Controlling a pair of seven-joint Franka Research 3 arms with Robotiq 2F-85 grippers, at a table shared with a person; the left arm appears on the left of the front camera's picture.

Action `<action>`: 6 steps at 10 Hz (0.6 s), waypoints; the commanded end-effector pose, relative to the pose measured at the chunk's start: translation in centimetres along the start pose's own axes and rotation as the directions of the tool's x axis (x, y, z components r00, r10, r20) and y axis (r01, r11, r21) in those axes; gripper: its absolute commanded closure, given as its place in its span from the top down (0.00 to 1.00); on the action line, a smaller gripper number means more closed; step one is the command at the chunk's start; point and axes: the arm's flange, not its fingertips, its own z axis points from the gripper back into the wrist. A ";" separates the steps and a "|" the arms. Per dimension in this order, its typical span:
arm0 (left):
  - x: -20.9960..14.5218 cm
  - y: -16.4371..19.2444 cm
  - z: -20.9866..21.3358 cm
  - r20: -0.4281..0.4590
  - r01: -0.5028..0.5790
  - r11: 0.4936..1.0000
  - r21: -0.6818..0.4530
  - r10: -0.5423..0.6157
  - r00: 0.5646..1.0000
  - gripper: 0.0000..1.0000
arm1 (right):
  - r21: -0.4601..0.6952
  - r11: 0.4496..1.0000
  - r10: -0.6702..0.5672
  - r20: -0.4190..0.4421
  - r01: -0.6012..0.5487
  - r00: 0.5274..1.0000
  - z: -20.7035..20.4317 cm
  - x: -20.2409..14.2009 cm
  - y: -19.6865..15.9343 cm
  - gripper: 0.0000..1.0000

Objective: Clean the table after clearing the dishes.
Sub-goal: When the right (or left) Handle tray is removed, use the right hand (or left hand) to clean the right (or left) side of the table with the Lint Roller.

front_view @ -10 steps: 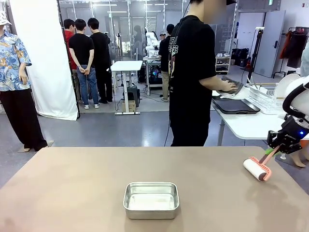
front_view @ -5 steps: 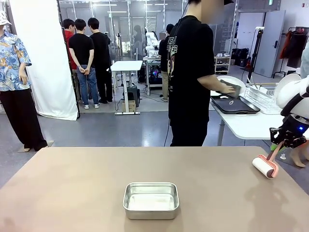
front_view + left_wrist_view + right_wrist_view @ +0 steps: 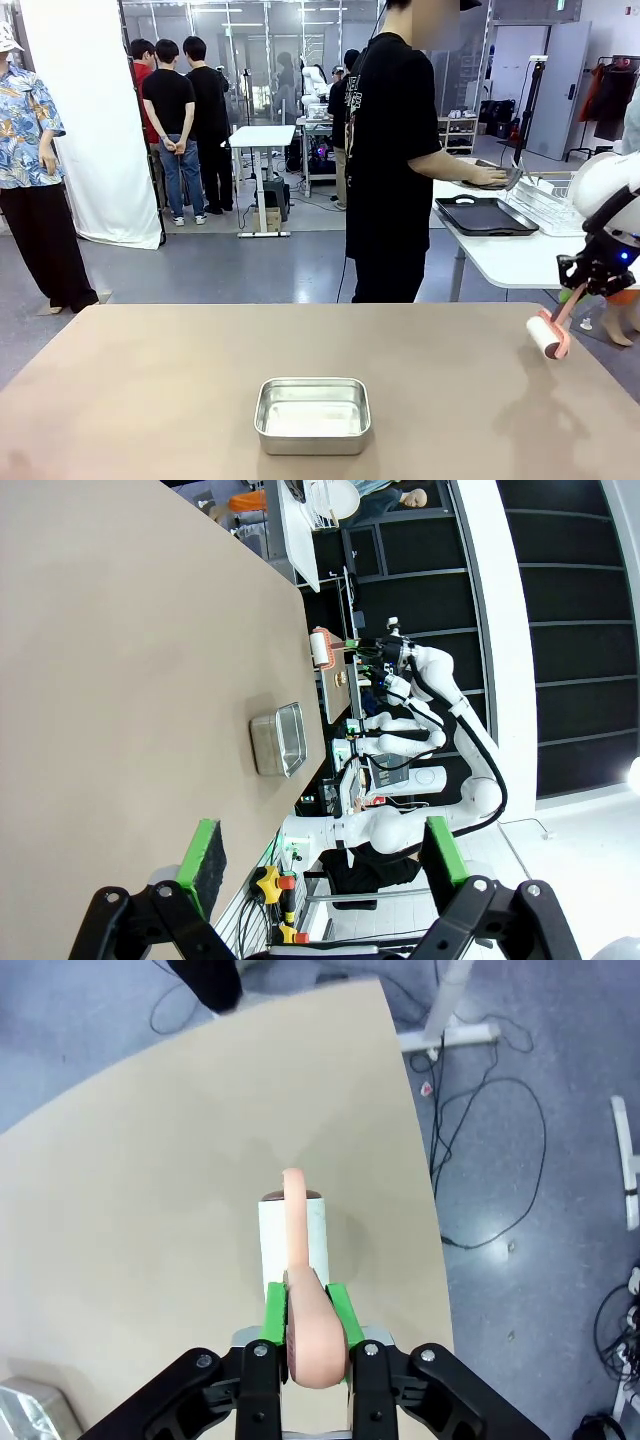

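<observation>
My right gripper [image 3: 305, 1322] is clamped on the pink handle of a lint roller [image 3: 547, 333], held at the right edge of the front frame over the table [image 3: 150, 390]. My left gripper [image 3: 325, 855] stands wide, holding nothing. A steel pan [image 3: 313, 414] sits lower centre. Behind, a person's hand [image 3: 487, 176] holds a grey cloth [image 3: 487, 216].

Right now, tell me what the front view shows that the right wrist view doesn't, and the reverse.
Front alone: a person at the white side table with a dark tray, and bystanders farther off. Right wrist alone: the green pads clamped on the roller's pink handle, and cables on the floor. Both: the right pincer shut on the lint roller, raised near the brown table's edge, and the steel pan.
</observation>
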 end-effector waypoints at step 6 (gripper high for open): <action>-0.3 -0.1 0.1 0.006 -0.001 1.000 0.000 0.001 1.000 1.00 | -0.024 0.992 0.122 0.116 -0.120 0.986 8.2 -0.8 5.0 0.21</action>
